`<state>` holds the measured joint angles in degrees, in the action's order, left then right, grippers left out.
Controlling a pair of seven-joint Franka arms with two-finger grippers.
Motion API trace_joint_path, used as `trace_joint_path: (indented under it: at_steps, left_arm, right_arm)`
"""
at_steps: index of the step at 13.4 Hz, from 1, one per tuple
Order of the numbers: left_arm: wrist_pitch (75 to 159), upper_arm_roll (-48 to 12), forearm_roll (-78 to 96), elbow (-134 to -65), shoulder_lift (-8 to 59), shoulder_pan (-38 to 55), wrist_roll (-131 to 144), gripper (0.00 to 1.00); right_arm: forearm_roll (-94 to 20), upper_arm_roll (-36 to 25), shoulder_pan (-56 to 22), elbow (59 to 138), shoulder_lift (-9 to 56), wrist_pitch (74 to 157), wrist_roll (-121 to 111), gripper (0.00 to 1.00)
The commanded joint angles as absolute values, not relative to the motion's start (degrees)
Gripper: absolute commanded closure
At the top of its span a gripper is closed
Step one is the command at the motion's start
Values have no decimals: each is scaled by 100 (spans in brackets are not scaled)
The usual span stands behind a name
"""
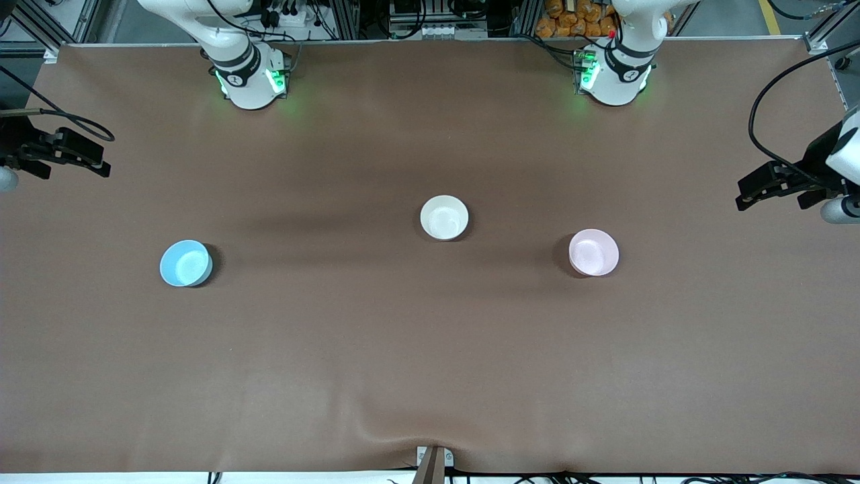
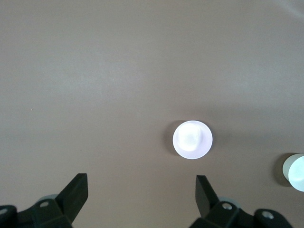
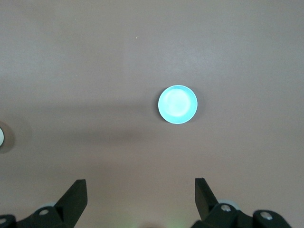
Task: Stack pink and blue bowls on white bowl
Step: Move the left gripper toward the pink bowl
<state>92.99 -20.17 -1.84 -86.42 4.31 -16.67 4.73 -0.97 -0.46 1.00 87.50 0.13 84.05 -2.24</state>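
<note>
The white bowl (image 1: 444,217) sits upright at mid-table. The pink bowl (image 1: 593,252) sits toward the left arm's end, slightly nearer the front camera. The blue bowl (image 1: 185,263) sits toward the right arm's end. All three stand apart and empty. My left gripper (image 1: 742,193) hangs open and empty high over its end of the table; its wrist view (image 2: 141,183) shows the pink bowl (image 2: 192,138) and the white bowl's edge (image 2: 295,172). My right gripper (image 1: 101,158) hangs open and empty over its end; its wrist view (image 3: 141,183) shows the blue bowl (image 3: 177,104).
A brown cloth (image 1: 430,363) covers the whole table, with a small wrinkle at the front edge by a mount (image 1: 433,460). The two arm bases (image 1: 250,77) (image 1: 615,74) stand along the back edge.
</note>
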Motion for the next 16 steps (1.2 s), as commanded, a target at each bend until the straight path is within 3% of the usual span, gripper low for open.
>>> trace_joint_path:
  at_steps: [1,8,12,16]
  left_arm:
    - [9193,-2030,-131,-8605,369,-1723,352,0]
    - [9359,-2039,-150,-8911,764,-1863,343,0]
    - [10763,-2074,-105,-10245,606,-1881,369,0]
    - [11871,-2109,-79,-10862,852,-1697,422,0]
  right_arm:
    - [-79,-9,158,8789,-53,8367,-176,0]
    - [-79,-9,158,8789,-53,8376,-176,0]
    - [-79,-9,158,8789,-53,8367,-176,0]
    - [-79,-9,158,8789,-53,8376,-176,0]
